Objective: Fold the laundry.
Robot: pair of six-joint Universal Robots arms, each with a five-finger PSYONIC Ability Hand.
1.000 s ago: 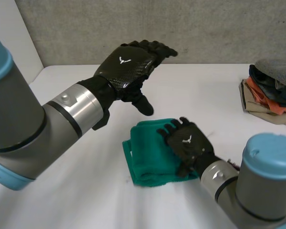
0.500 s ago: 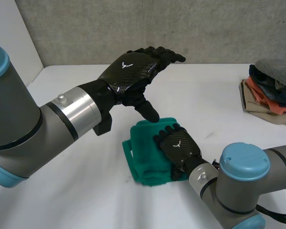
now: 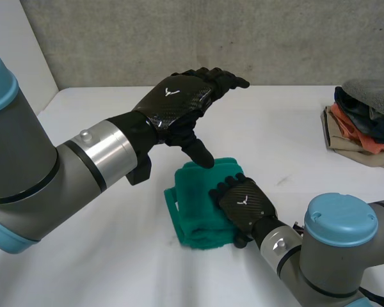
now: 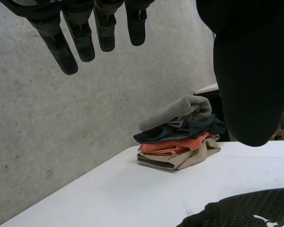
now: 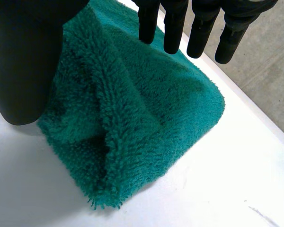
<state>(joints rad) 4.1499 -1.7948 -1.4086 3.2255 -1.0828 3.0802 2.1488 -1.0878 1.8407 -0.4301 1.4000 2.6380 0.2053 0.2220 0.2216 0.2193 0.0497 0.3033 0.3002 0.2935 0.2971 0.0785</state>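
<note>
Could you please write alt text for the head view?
The right hand is open over a folded green towel on the white table; the left hand hovers open above it. Folded clothes are stacked at the right.

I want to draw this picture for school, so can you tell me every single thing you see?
table: one, white, under everything
wall: one, grey concrete, behind the table
towel: one, green and fluffy, folded, middle of the table
pile of folded clothes: one, grey on top, then dark blue, orange and beige, at the table's right edge
left hand: one, black, raised above the table, fingers straight, holding nothing
right hand: one, black, over the towel's right side, fingers straight
left arm, right arm: two, grey with light-blue caps
</note>
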